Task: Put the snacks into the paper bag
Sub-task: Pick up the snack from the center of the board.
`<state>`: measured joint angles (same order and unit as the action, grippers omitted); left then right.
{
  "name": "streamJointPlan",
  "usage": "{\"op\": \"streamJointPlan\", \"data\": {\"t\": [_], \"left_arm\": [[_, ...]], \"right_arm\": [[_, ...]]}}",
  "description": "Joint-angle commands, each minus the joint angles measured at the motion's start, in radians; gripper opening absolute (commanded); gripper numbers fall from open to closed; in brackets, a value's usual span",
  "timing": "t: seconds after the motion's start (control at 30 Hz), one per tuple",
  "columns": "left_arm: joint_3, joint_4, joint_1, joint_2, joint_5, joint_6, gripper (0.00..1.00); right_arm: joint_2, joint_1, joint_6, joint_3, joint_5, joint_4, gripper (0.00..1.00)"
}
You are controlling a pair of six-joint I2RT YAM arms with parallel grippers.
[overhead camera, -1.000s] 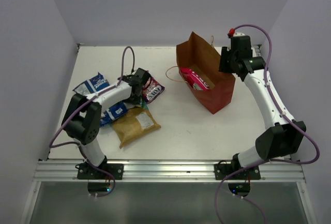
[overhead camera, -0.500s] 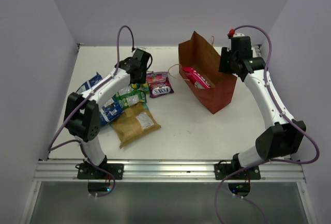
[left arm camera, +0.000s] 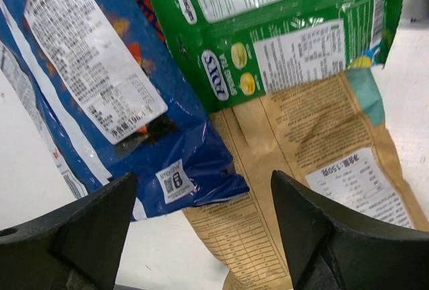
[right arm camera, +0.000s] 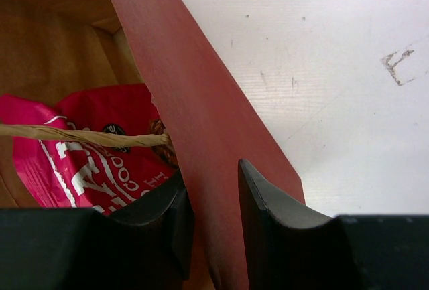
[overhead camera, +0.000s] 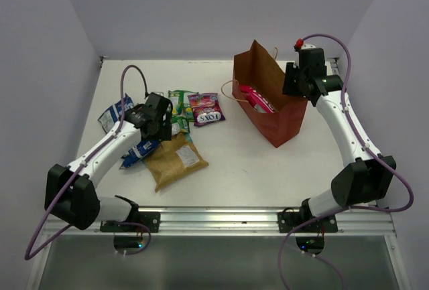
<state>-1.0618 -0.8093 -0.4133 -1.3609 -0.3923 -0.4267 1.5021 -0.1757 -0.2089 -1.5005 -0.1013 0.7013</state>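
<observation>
overhead, the left gripper (overhead camera: 155, 117) hangs over a heap of snacks (overhead camera: 175, 159) with its jaws spread wide and nothing held between them. its wrist camera looks straight down between the two dark fingers (left arm camera: 74, 236). directly beneath the gap lies the lower corner of a blue-and-white packet (left arm camera: 100, 89), label side up. it overlaps a tan-brown packet (left arm camera: 322, 163) that continues beneath the opposite finger. just beyond the fingertips a green packet (left arm camera: 281, 29) lies across both. whether the fingertips touch the wrappers or hover just above them is hard to judge from either view. a second blue-and-white packet (overhead camera: 110, 112) sits to the outer side of the hand. a small purple candy packet (overhead camera: 206, 109) lies flat on the table (overhead camera: 228, 169) on the hand's inner side, past the green wrappers, toward the bag.

across the table, the right gripper (overhead camera: 298, 79) is partly open at the paper bag (overhead camera: 278, 126). it straddles the top edge of the red-brown wall, one finger (right arm camera: 161, 230) inside and the other outside. the bag stands upright with its mouth open. inside it, just off the inner finger, lies the large pink packet (right arm camera: 87, 149), with a tan twine handle (right arm camera: 80, 136) stretched across it. the bag stands well apart from the left hand and the heap beneath it.
</observation>
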Motion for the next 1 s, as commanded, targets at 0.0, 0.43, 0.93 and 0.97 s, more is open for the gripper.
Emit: {"op": "streamJointPlan", "data": {"t": [0.0, 0.43, 0.93, 0.97], "left_arm": [[0.065, 0.008, -0.001, 0.059, 0.061, 0.000, 0.85], [0.105, 0.048, -0.073, -0.087, -0.107, -0.041, 0.69], [-0.193, 0.053, -0.102, -0.291, -0.102, -0.001, 0.00], [-0.226, 0.052, -0.105, -0.306, -0.085, 0.003, 0.00]], "right_arm": [[-0.029, 0.005, -0.007, 0.003, 0.018, -0.034, 0.34], [-0.029, 0.005, -0.007, 0.003, 0.017, -0.036, 0.34], [-0.033, 0.007, -0.003, 0.005, 0.015, -0.036, 0.34], [-0.031, 0.005, -0.003, 0.005, 0.015, -0.036, 0.34]]}}
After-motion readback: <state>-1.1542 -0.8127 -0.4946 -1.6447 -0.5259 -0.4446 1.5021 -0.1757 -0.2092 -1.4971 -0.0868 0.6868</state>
